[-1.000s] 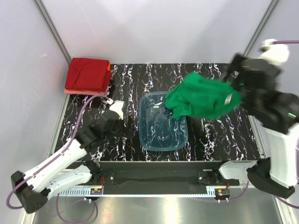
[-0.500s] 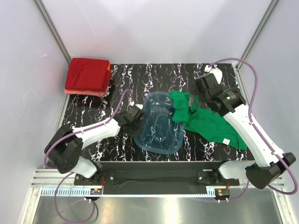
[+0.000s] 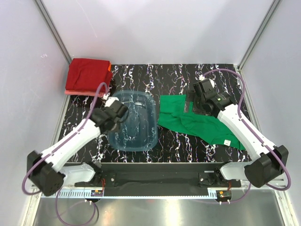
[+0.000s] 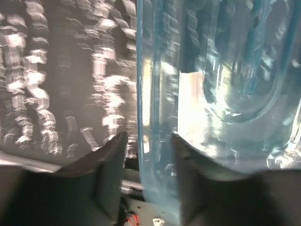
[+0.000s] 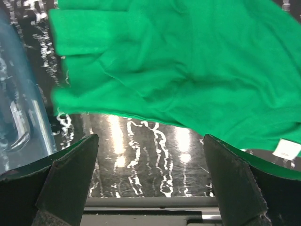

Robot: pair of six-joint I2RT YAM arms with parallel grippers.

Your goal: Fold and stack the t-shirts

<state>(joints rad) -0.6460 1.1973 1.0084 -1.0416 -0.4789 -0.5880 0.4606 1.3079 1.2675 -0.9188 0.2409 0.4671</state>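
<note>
- Left gripper (image 3: 115,114) is where I am starting: I am holding it open around the left wall of the tub (image 3: 134,134). In the left wrist view my two fingers (image 4: 110,165) are straddling the blue plastic, one outside and one inside.
- Right gripper (image 3: 193,101) is standing wide open and I am holding nothing in it. In the right wrist view its fingers (image 5: 70,181) are sitting well apart, with only bare table showing between them.
- Table (image 3: 155,75), black with white marbling, is carrying every item listed below.
- Tub, translucent blue, is sitting open side up at centre-left. Its right wall is lying just beside the green t-shirt (image 3: 197,125); I cannot tell whether the two are touching.
- Green t-shirt is lying spread but rumpled at centre-right, running from the tub's side toward the near right corner. I am hovering my right gripper over its far edge.
- Dark red t-shirts (image 3: 87,75) are resting as a folded stack in the far left corner, well apart from the green one.
- Salmon-pink t-shirt (image 3: 83,93) is showing only as a thin strip under the near edge of that stack.
- White label (image 3: 227,141) is showing on the green t-shirt, close to its near right end.
</note>
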